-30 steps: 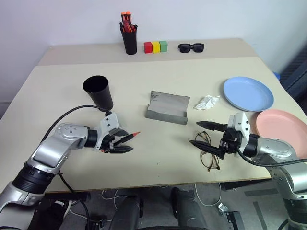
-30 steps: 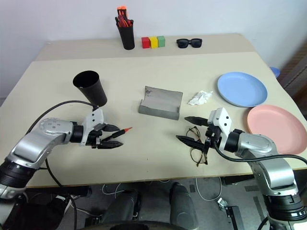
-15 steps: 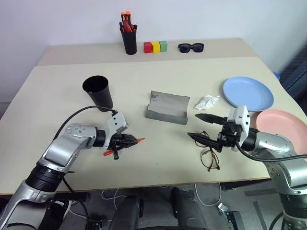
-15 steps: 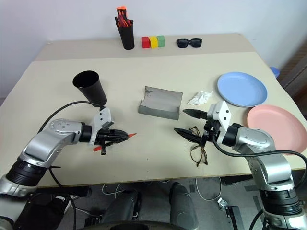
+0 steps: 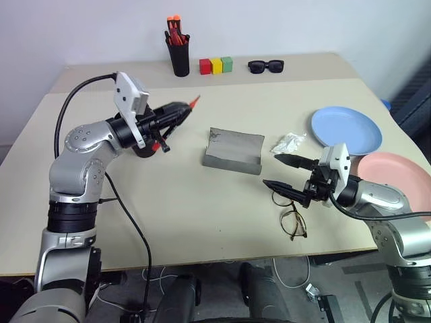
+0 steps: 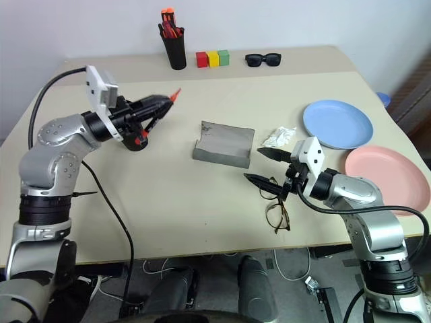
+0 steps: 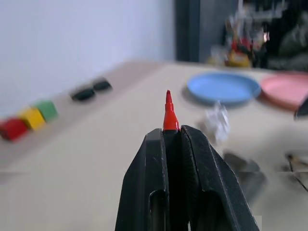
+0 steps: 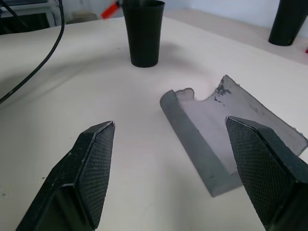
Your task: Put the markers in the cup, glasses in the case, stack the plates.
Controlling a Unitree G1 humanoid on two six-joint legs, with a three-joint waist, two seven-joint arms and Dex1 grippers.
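Marker up in the air on the left!
Near right, the right gripper [image 5: 288,173] gapes wide above the glasses [image 5: 290,214]; farther left, the left gripper [image 5: 176,112] pinches the red-tipped marker [image 5: 175,120] over the cup [image 8: 143,32].

Looks like a lab or test room: plain beige worktop [image 5: 202,202] against bare white wall [image 5: 303,27], loose cables on floor [image 5: 296,276] beneath.
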